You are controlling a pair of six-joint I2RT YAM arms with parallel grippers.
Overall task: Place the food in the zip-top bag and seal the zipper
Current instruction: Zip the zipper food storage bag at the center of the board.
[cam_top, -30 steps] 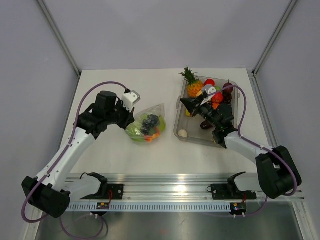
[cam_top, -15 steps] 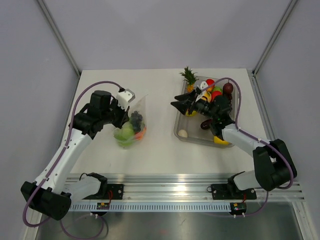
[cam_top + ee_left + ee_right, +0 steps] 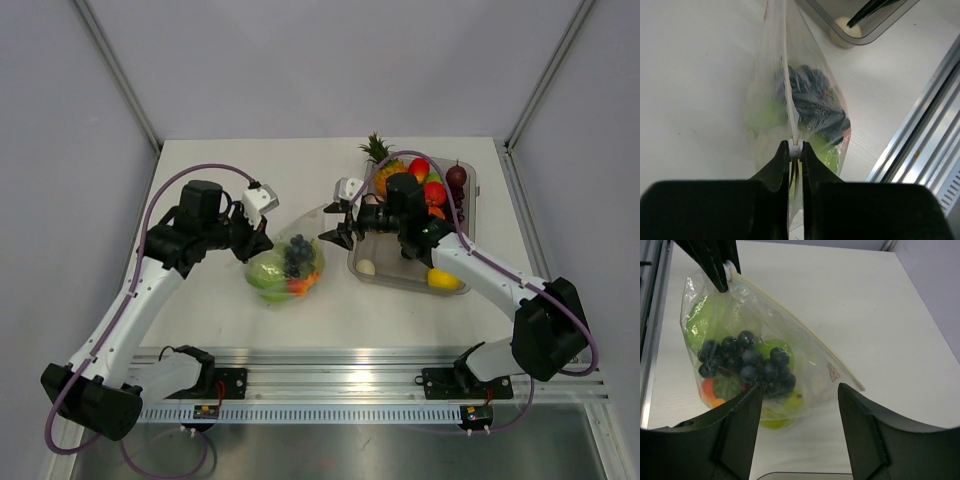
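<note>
Item 1: the bag (image 3: 285, 268) sits on the tabletop (image 3: 200, 300) left of centre, its belly seemingly resting on the surface. It holds grapes (image 3: 747, 362), green pieces and an orange-red piece.

Item 2: the left end effector (image 3: 796, 150) is clamped together on the near end of the zipper (image 3: 785, 50), holding that corner up. The strip reads as a single line in both wrist views. Whether it is pressed shut along its length cannot be told.

Item 3: the right end effector (image 3: 336, 225) stands apart, holding nothing, just beside the bag's far corner and apart from it.

Item 4: the tray (image 3: 356, 262) lies beyond, to the right. Food is in it: a yellow piece (image 3: 443, 280), a cream piece, red pieces and a pineapple (image 3: 385, 165).

Assessment: loading is partly done. The tray's food is yet to be bagged and the seal is unconfirmed.
</note>
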